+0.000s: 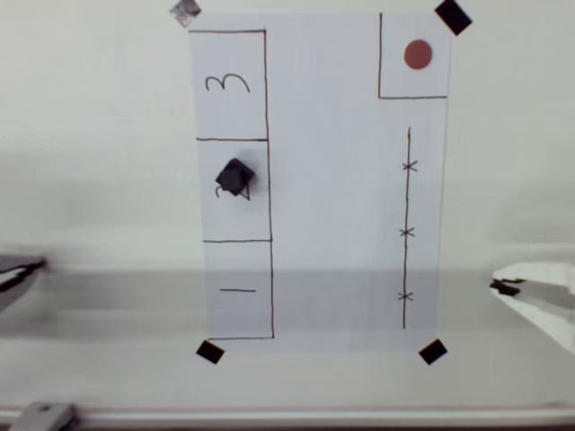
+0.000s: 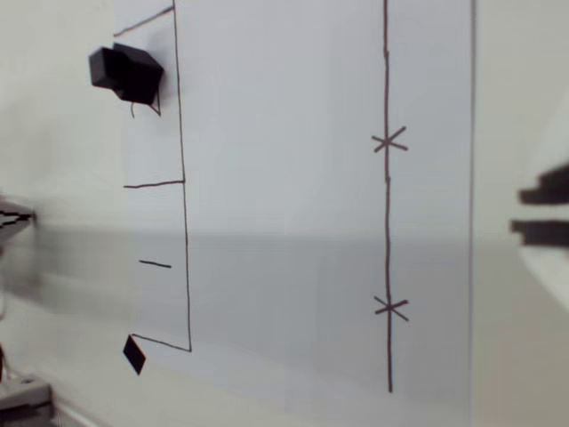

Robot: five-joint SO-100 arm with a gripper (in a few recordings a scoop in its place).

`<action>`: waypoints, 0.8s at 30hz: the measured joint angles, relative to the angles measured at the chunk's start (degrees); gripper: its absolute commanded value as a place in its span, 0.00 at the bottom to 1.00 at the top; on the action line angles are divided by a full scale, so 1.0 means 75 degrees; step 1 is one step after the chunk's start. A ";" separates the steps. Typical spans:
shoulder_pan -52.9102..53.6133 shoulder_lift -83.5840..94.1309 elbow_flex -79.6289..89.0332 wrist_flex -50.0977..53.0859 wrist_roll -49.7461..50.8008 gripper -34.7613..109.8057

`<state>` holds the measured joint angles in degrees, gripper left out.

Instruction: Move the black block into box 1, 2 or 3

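We see a white paper sheet (image 1: 332, 180) taped flat on the pale desk (image 1: 90, 135), with black tape squares at its corners, one at the lower left (image 1: 209, 352). Down the sheet's left side runs a column of three ink-drawn rectangles. The black block (image 1: 235, 177) sits inside the middle one, the box (image 1: 234, 190), resting on top of its handwritten numeral so that just a bit of ink peeks out beneath it. The block is turned at an angle to the box's lines and lies toward the box's upper half, clear of all four edges.

From the block in the overhead view, the rectangle marked 3 (image 1: 228, 83) is at 12 o'clock and the one marked 1 (image 1: 238, 290) at 6 o'clock. At about 2 o'clock, in the sheet's top right corner, is an outline holding a red dot (image 1: 418, 55). At 3 o'clock a vertical line with three crosses (image 1: 407, 232) runs down the sheet.

In the wrist view the block (image 2: 126, 74) appears at the upper left, well away from the hand (image 2: 284, 218), whose fingers (image 2: 544, 209) show as blurred shapes at the right edge. The fingers are shut and hold nothing.
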<state>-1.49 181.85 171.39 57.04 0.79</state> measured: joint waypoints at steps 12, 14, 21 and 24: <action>0.0187 0.0340 0.0750 -0.0141 -0.0305 0.24; 0.0187 0.0352 0.0797 -0.0223 -0.0387 0.24; 0.0328 0.0352 0.0797 -0.0012 -0.0527 0.24; 0.0328 0.0352 0.0797 0.0539 -0.0680 0.24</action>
<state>0.97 184.48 177.36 61.08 -4.31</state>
